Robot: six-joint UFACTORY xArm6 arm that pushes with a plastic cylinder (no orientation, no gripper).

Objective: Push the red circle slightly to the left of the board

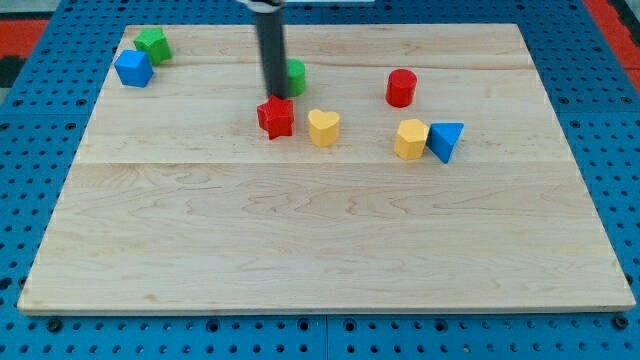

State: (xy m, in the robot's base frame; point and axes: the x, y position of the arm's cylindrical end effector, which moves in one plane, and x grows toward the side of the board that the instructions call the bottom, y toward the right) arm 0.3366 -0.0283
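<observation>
While tip (273, 97) sits touching red star (276, 117), well left of red circle (401, 88): no jaws, nothing held; risk: star or yellow heart (323, 127) knocked crossing over.

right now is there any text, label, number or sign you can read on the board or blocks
None: no word, number, label or sign shows anywhere.
The pale wooden board is bare grain.
The red cylinder block and the other coloured blocks are plain.
The blue pegboard surround shows only holes.
My tip bears no marking.
</observation>
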